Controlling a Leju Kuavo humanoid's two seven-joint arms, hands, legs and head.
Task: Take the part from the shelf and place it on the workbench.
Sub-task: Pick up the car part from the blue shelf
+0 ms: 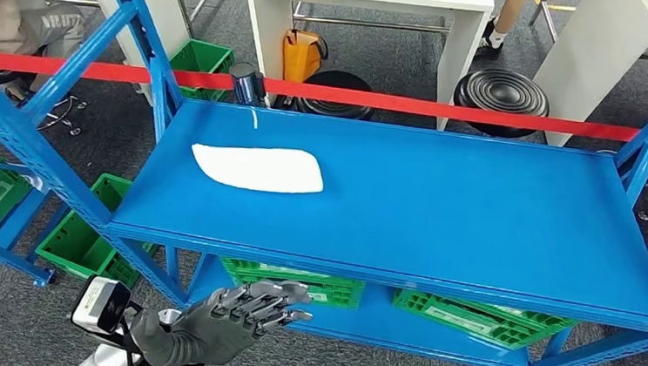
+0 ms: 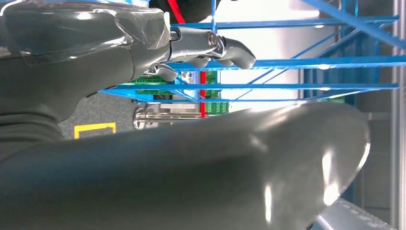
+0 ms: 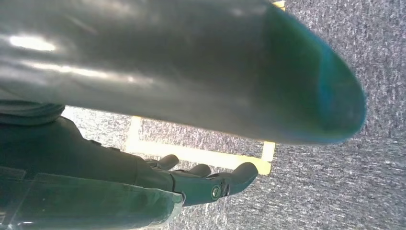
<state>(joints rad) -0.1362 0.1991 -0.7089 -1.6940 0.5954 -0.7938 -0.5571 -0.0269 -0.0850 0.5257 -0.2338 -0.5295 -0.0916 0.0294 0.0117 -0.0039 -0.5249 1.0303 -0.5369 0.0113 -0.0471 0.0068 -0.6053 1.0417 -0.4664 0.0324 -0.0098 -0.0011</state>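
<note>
Blue shelf [image 1: 475, 212] with white part [image 1: 259, 167] far left; left hand [image 1: 236, 312], empty and fingers apart, below its near edge; right hand [image 3: 201, 182] empty, fingers loosely extended.

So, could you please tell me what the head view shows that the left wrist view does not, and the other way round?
The head view alone shows the white part lying flat on the top deck of the blue shelf. The left wrist view alone gives a close look at the thick grey thumb and the fingers from behind, with nothing between them. Both show the left hand, empty and short of the part, and the blue shelf frame.
</note>
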